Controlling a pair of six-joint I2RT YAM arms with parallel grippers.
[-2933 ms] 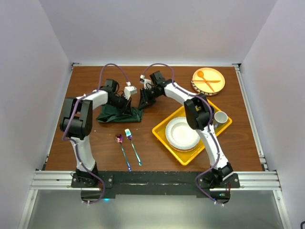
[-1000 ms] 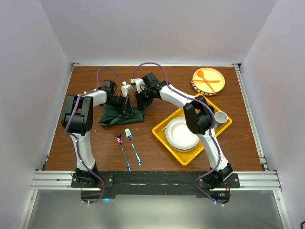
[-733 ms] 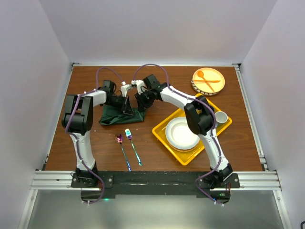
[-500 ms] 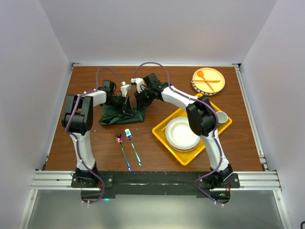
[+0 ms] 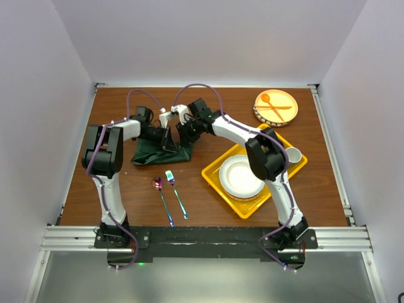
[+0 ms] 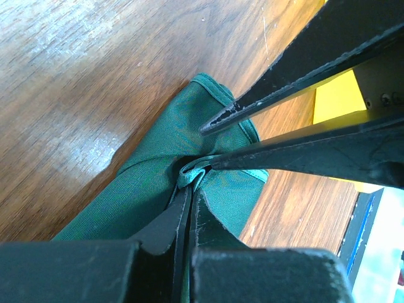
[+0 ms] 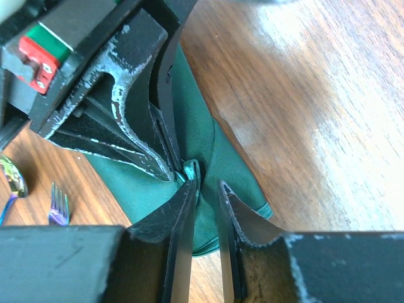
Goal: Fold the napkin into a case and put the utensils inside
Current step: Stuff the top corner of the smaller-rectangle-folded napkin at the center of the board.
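The dark green napkin (image 5: 153, 154) lies bunched on the table at the middle left. My left gripper (image 5: 171, 146) is shut on a small raised fold of it, seen close up in the left wrist view (image 6: 190, 182). My right gripper (image 5: 185, 139) meets it from the other side, jaws a little apart over the cloth (image 7: 218, 158) right by that fold (image 7: 206, 189). Its left finger touches the fold. The iridescent spoon (image 5: 162, 199) and fork (image 5: 176, 192) lie side by side on the wood in front of the napkin.
A yellow tray (image 5: 213, 173) at the right holds a white plate (image 5: 241, 177) and a cup (image 5: 291, 155). A woven plate (image 5: 276, 107) with an orange spoon and fork sits at the back right.
My right gripper has moved left and closed in on my left gripper at the napkin's right end. Over the last second both arms have barely moved.
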